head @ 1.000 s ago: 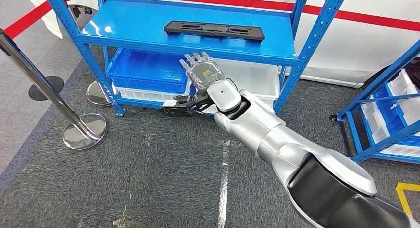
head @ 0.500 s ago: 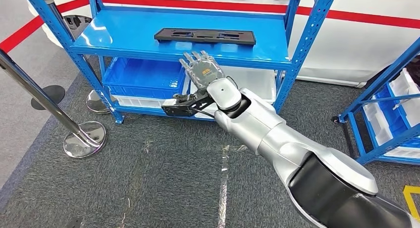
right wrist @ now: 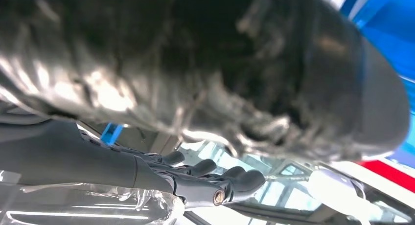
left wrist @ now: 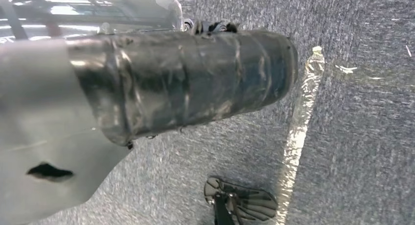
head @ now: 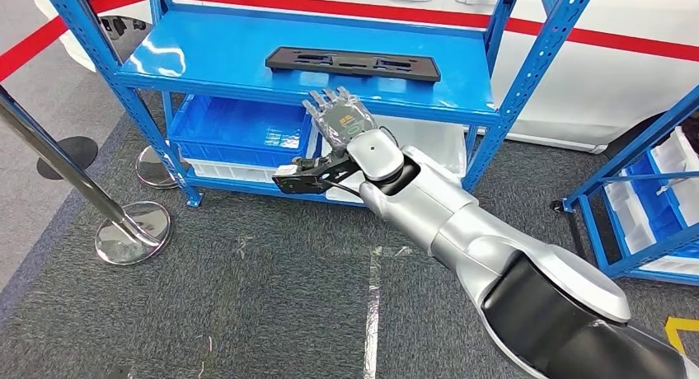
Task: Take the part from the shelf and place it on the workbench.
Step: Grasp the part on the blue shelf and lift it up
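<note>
The part (head: 352, 63) is a long flat black plate with cut-outs, lying on the top board of the blue shelf (head: 214, 53). My right hand (head: 342, 119) is stretched out in front of that board's front edge, just below and in front of the part, and does not touch it. Its fingers are straight and apart, and it holds nothing. In the right wrist view its dark fingers (right wrist: 220, 182) point forward beside the thick thumb (right wrist: 293, 73). My left hand (left wrist: 186, 83) hangs over the grey carpet; its fingers are hidden.
Blue and white bins (head: 239, 128) sit on the lower shelf level. A steel barrier post with a round base (head: 132, 231) stands at the left. A second blue rack (head: 651, 189) with bins is at the right. A white car with a red stripe stands behind the shelf.
The whole picture has shifted a little, so the camera moved. My right hand stays outstretched, its fingertips still at the same height against the shelf's front edge.
</note>
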Tool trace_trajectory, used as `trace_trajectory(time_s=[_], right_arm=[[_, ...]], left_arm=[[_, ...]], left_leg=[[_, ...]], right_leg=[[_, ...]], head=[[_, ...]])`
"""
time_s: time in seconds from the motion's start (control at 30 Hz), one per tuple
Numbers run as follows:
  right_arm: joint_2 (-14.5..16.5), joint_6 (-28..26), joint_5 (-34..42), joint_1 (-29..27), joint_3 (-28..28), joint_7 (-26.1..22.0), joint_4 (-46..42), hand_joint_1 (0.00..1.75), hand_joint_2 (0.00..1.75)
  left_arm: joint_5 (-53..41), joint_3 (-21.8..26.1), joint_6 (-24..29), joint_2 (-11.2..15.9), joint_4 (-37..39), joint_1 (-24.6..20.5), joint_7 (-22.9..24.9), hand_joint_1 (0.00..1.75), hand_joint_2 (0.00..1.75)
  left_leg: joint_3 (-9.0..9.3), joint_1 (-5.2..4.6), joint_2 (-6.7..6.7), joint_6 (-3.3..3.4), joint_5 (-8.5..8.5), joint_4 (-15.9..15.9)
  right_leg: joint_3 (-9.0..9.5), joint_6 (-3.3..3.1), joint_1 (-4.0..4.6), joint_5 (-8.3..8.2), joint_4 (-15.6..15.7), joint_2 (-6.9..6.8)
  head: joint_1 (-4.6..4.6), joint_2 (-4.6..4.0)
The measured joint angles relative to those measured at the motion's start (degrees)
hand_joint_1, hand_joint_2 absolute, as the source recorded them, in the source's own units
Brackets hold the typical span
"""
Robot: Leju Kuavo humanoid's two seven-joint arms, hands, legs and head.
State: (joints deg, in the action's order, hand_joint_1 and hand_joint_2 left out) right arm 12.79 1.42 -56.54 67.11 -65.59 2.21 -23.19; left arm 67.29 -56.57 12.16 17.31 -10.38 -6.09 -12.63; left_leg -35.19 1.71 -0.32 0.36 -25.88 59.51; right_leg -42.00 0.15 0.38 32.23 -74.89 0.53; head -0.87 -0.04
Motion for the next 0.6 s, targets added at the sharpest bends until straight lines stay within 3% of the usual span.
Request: trace_trajectory(time_s=[0.03,0.07,0.13,0.17,0.2,0.27,0.37,0.4,0.5,0.53,0.6], right_arm=[[-0.17,0.17,0.08,-0.07,0.00,0.11,0.00,0.00,0.00],[-0.32,0.30,0.17,-0.11,0.00,0.23,0.00,0.00,0.00],[-0.60,0.50,0.37,-0.01,0.02,0.43,0.00,0.00,0.00],[-0.69,0.56,0.44,0.15,0.03,0.50,0.00,0.00,0.00],[-0.76,0.61,0.51,0.36,0.06,0.53,0.00,0.00,0.00],[-0.90,0.71,0.65,0.67,0.13,0.60,0.00,0.00,0.00],[-1.26,0.81,0.86,0.83,0.40,0.75,-0.11,0.00,0.00],[-1.33,0.82,0.92,0.98,0.52,0.78,-0.15,0.00,0.00],[-1.45,0.93,0.99,1.20,0.69,0.81,-0.19,0.00,0.00],[-1.49,0.97,1.01,1.12,0.70,0.81,-0.20,0.00,0.00],[-1.62,1.08,1.09,1.02,0.73,0.82,-0.24,0.00,0.00]], left_arm=[[0.03,0.00,0.03,0.00,0.03,0.03,0.11,0.00,0.00],[0.05,0.00,0.06,0.00,0.05,0.05,0.19,0.00,0.00],[0.06,0.00,0.08,-0.03,0.05,0.05,0.26,0.00,0.00],[0.07,0.00,0.08,-0.04,0.05,-0.02,0.23,0.00,0.00],[0.07,0.00,0.08,-0.05,0.04,-0.08,0.20,0.00,0.00],[0.08,0.00,0.08,-0.04,0.05,-0.17,0.07,0.00,0.00],[0.10,0.00,0.09,0.05,0.04,-0.13,-0.25,0.00,0.00],[0.11,0.00,0.11,0.10,0.04,-0.17,-0.31,0.00,0.00],[0.15,0.00,0.18,0.26,0.06,-0.17,-0.35,0.00,0.00],[0.15,-0.01,0.19,0.28,0.06,-0.09,-0.35,0.00,0.00],[0.16,-0.02,0.20,0.28,0.06,0.03,-0.35,0.00,0.00]], left_leg=[[0.38,-0.01,-0.03,0.03,-0.29,0.00],[0.86,-0.03,-0.08,0.00,-0.61,0.00],[1.92,-0.08,-0.16,-0.18,-1.30,-0.10],[2.28,-0.19,-0.21,-0.37,-1.57,-0.17],[2.44,-0.24,-0.22,-0.62,-1.75,-0.28],[2.55,-0.26,-0.19,-1.24,-1.82,-0.70],[2.34,-0.21,0.07,-1.99,-2.78,0.25],[1.29,-0.19,0.14,-2.14,-3.89,2.53],[-4.38,-0.12,0.15,-2.63,-7.46,12.59],[-5.87,-0.10,0.16,-2.78,-7.62,14.58],[-6.40,-0.02,0.17,-3.00,-5.11,13.35]], right_leg=[[-1.03,-0.07,-0.03,-0.86,-0.70,-0.02],[-1.03,-0.26,0.00,-2.81,0.79,-0.02],[1.35,-1.11,0.33,-7.78,8.00,0.03],[2.78,-1.59,0.54,-9.33,11.41,0.05],[3.84,-2.00,0.76,-9.89,13.78,0.05],[4.68,-2.41,1.01,-9.42,15.42,0.06],[6.18,-2.75,0.37,-9.44,17.29,0.01],[6.76,-2.92,0.13,-9.44,17.80,-0.04],[7.41,-3.29,0.16,-8.95,17.88,-0.06],[7.51,-3.30,0.17,-8.76,17.78,-0.02],[7.73,-3.16,0.11,-8.24,17.37,0.08]], head=[[0.01,0.00],[0.02,0.00],[0.01,0.00],[-0.09,0.00],[-0.11,0.00],[-0.15,0.01],[-0.13,0.00],[-0.19,0.00],[-0.19,0.00],[-0.19,0.00],[-0.21,0.00]])
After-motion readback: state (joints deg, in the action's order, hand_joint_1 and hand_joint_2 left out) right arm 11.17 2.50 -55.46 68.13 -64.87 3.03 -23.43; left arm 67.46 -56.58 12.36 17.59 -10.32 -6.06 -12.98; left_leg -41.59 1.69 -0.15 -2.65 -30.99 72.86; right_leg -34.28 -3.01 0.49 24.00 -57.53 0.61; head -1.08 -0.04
